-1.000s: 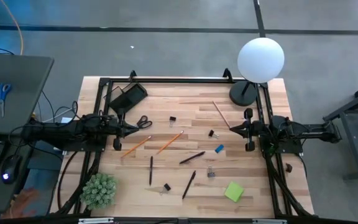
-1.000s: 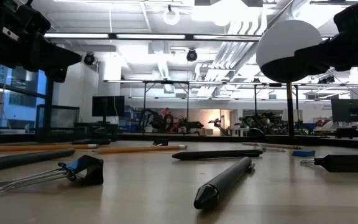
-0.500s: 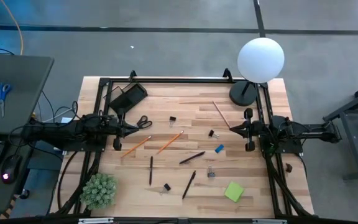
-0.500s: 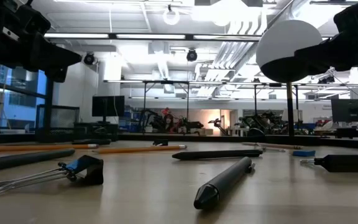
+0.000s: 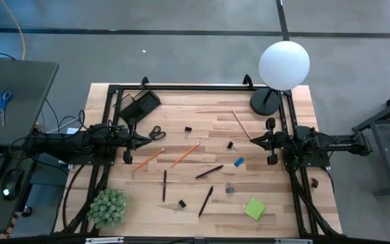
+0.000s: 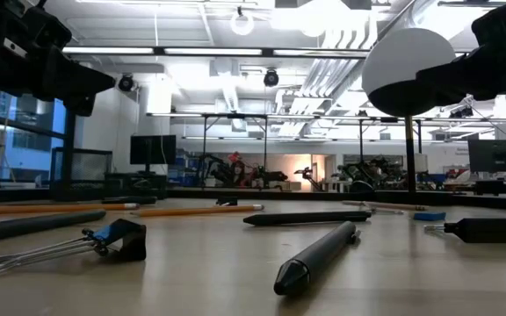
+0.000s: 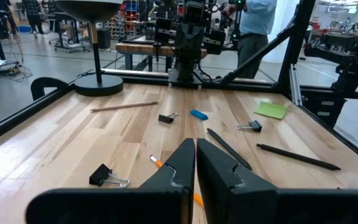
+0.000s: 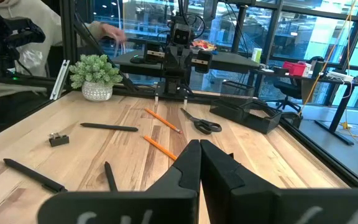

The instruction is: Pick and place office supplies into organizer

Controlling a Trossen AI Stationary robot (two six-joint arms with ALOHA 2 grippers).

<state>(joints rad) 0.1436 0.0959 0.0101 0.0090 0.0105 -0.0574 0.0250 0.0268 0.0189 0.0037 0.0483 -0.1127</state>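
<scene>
The office supplies lie scattered flat on the wooden table: two orange pencils [image 5: 185,154], a wooden pencil [image 5: 240,125], black pens [image 5: 209,171], binder clips [image 5: 188,131], small scissors [image 5: 156,132], a blue eraser [image 5: 239,162] and a green sticky-note pad [image 5: 254,209]. The black organizer [image 5: 139,104] sits at the far left corner. My left gripper [image 7: 195,149] hangs shut and level at the table's left side [image 5: 146,139], holding nothing. My right gripper [image 8: 199,149] hangs shut and level at the right side [image 5: 252,139], also holding nothing.
A white globe lamp [image 5: 284,64] on a round black base [image 5: 265,102] stands at the far right corner. A green potted plant [image 5: 107,207] stands at the near left corner. A black frame [image 5: 195,87] runs along the table's edges. A person shows beyond the table [image 8: 17,37].
</scene>
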